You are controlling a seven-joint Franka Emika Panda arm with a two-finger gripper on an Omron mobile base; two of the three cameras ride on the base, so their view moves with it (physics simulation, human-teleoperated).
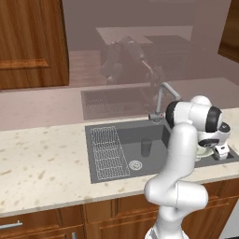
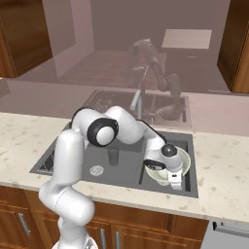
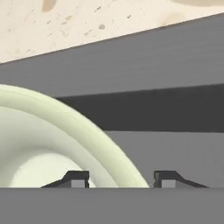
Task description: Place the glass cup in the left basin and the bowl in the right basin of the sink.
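The glass cup [image 1: 146, 147] [image 2: 113, 156] stands upright on the floor of the left basin [image 1: 126, 137], between the wire rack [image 1: 107, 151] and the divider. The pale cream-green bowl [image 2: 185, 156] [image 3: 52, 140] lies in the right basin [image 3: 183, 153], partly hidden by my wrist. My gripper [image 3: 122, 179] [image 2: 176, 185] hangs low over the bowl's near rim. Its jaws stand open astride the rim, one fingertip [image 3: 76, 178] inside the bowl and the other outside, with a small gap on each side.
The curved metal faucet [image 1: 161, 100] [image 2: 137, 99] rises behind the divider, close to my forearm. A round silver drain [image 1: 135, 164] sits near the cup. Speckled counter [image 1: 42, 163] surrounds the sink, with wooden cabinets [image 1: 28, 42] up on the left.
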